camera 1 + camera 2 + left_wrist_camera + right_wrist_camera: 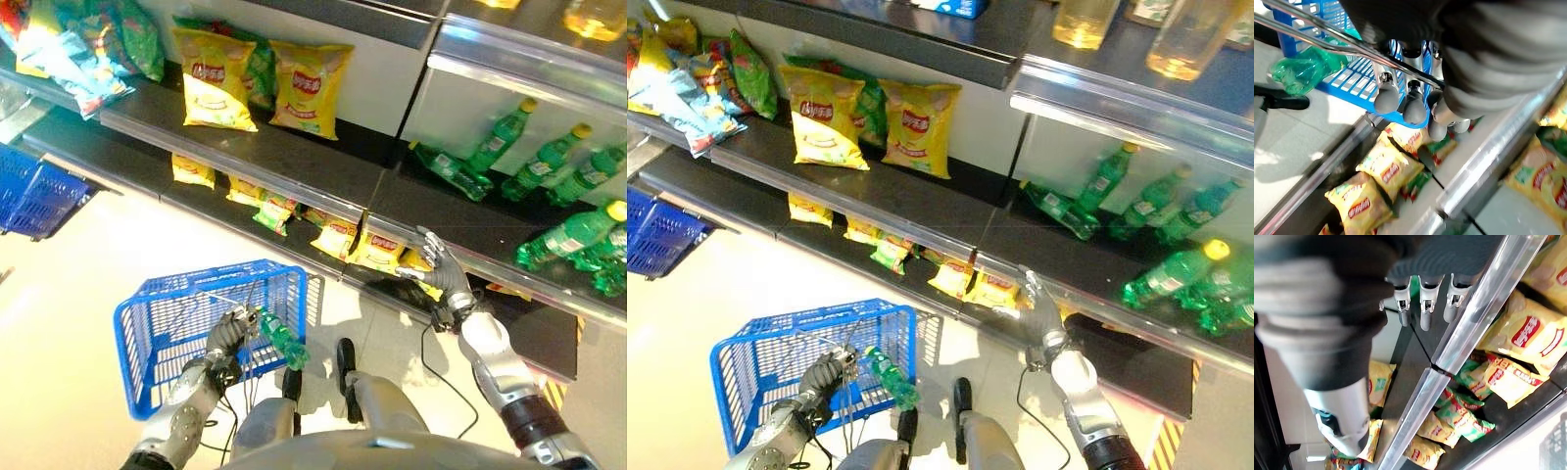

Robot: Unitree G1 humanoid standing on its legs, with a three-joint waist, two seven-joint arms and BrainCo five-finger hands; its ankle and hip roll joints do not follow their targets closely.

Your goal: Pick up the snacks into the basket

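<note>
Snack bags [345, 238] are seen in a row on the lowest shelf [294, 220], yellow packs mixed with green ones; most are half hidden under the shelf edge above, and the packs nearest the right hand [438, 271] are partly covered by it. Two larger yellow chip bags [263, 86] are stood on the middle shelf [274, 157] at 12 o'clock, with green bags partly hidden behind them. More snack bags [73, 44] at 10 o'clock are cut off by the frame edge. The blue basket [167, 338] is hung at 7 o'clock over the floor; no snack bag is seen inside it, though part of its interior is blocked by the left arm. Its thin metal handle [1327, 41] is gripped by the left hand [228, 336], fingers curled round the wire as shown in the left wrist view. A green bottle [282, 338] is seen just beside that hand at the basket's near rim; whether it is held or resting on the basket cannot be told. The right hand is raised at 3 o'clock to the middle shelf front, fingers straight and spread, nothing held; whether the fingertips touch a pack cannot be made out. Green bottles [549, 162] are laid on the right-hand shelf at 2 o'clock. A second blue basket [34, 196] is cut off at 9 o'clock.
</note>
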